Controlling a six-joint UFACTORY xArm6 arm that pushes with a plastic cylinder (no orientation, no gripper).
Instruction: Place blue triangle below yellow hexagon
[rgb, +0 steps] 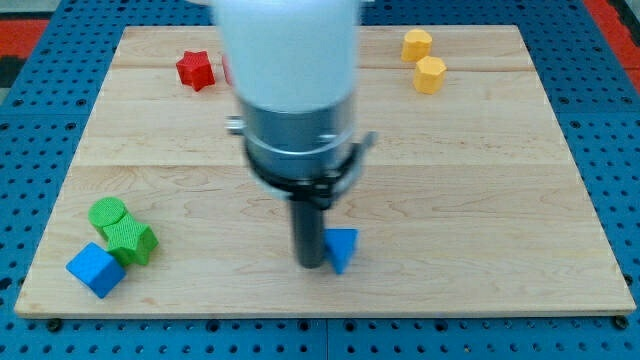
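The blue triangle (342, 248) lies near the bottom middle of the wooden board (480, 180). My tip (311, 264) is on the board just left of the triangle, touching or almost touching its left side. Two yellow blocks sit at the view's top right: the upper yellow block (417, 44) and, just below it, the yellow hexagon (430, 75). The triangle is far below and left of them. The arm's white and grey body (292, 90) hides the top middle of the board.
A red star block (196, 70) sits at the top left, with another red block (227, 70) mostly hidden behind the arm. A green round block (107, 213), a green star-like block (131, 240) and a blue cube (96, 269) cluster at the bottom left.
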